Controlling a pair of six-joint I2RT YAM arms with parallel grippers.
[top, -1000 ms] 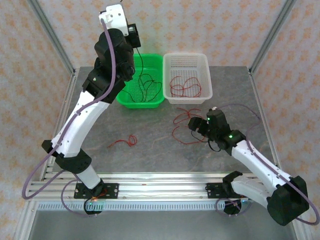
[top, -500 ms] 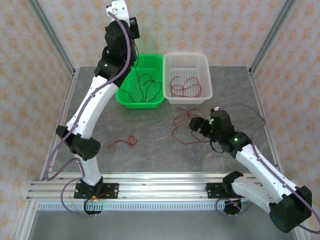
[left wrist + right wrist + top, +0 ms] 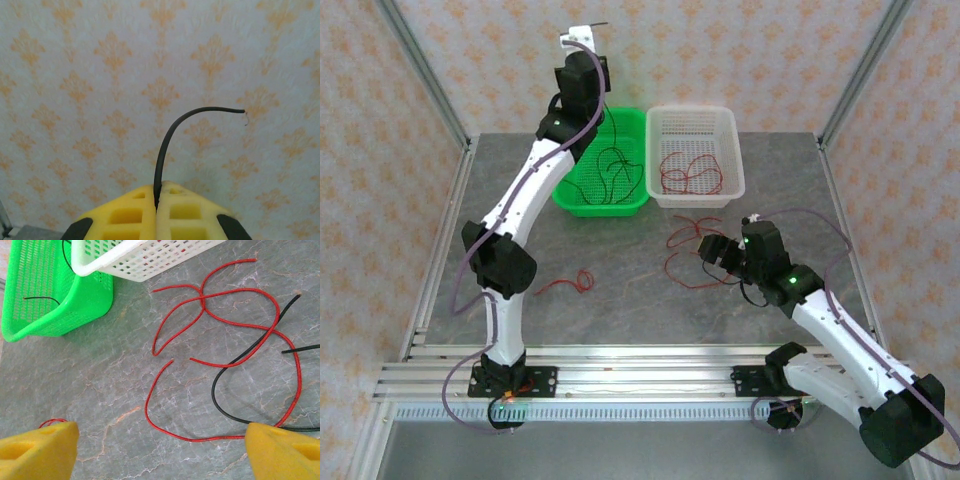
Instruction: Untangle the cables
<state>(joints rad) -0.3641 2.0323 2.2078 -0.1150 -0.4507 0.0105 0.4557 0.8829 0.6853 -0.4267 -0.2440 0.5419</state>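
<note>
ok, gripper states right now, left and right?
Left gripper: closed on a thin black flexible cable.
Right gripper: open, holding nothing, above loose thin red cables.

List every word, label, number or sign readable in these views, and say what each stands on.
None: no readable text in any view.
The green basket, the white basket and the table carry no lettering.
The wallpaper bears only a repeated orange ornament, not writing.

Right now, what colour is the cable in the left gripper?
Black; the cable shows best in the left wrist view.
</note>
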